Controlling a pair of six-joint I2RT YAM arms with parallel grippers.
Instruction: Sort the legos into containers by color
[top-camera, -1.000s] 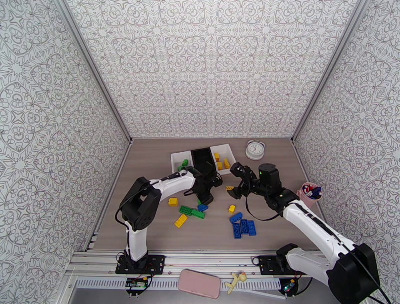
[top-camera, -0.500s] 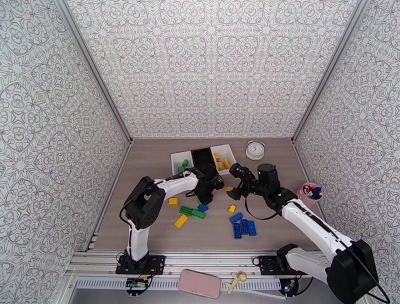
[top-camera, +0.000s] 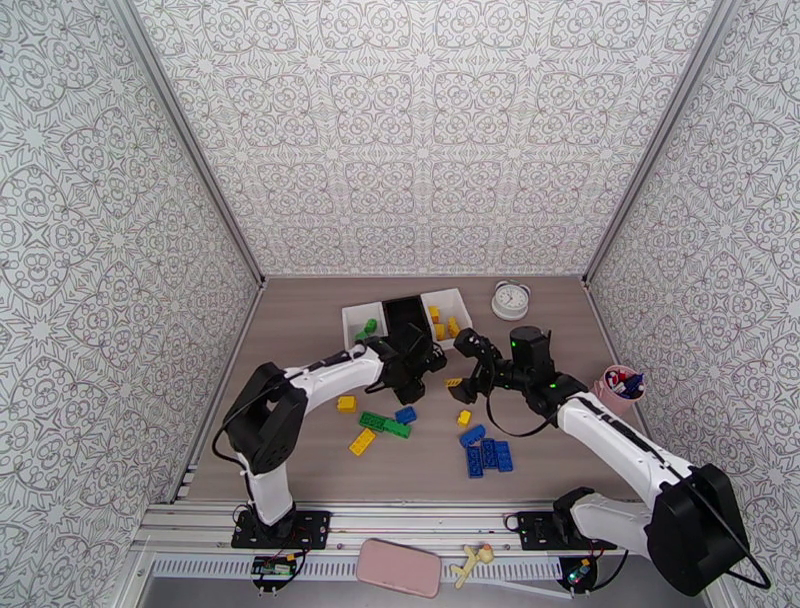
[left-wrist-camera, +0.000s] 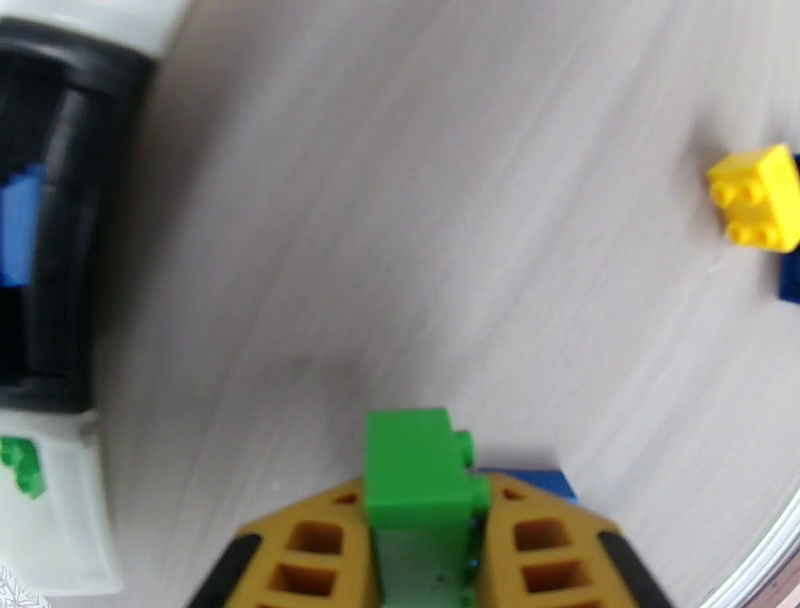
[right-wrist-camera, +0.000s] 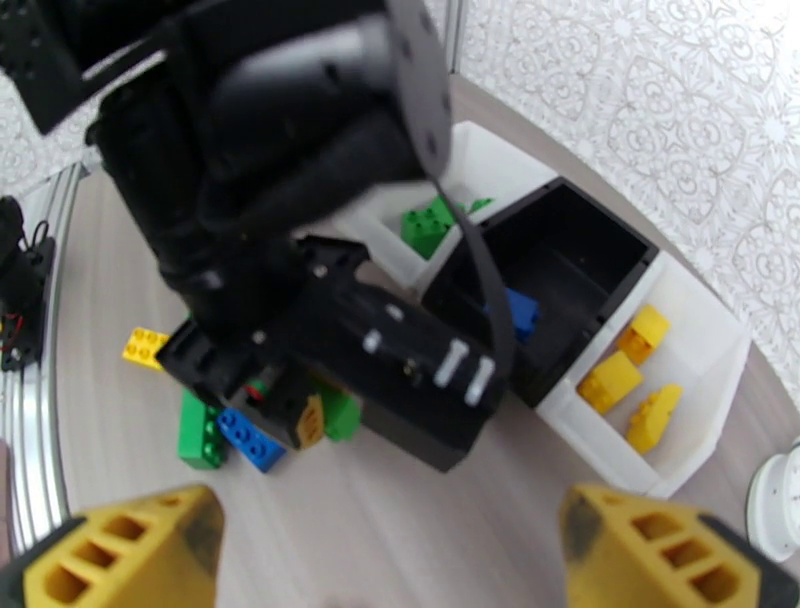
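green lego (left-wrist-camera: 415, 470): pinched between the left gripper's (left-wrist-camera: 420, 515) fingers, near the bins
loose legos (top-camera: 480, 448): green, yellow and blue, scattered on the table in front of the bins
left white bin (top-camera: 356, 316): held green
black bin (top-camera: 404, 310): held blue
right white bin (top-camera: 455, 299): held yellow
right gripper (right-wrist-camera: 390, 530): fingers spread wide, empty
table (top-camera: 300, 340): grey wood grain
walls (top-camera: 420, 130): white, grey ornamental pattern

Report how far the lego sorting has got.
Done: some green in the left white bin, blue in the black bin, yellow in the right white bin. In hand: the left gripper is shut on a green brick; the right gripper is open. Left: about ten loose bricks on the table.
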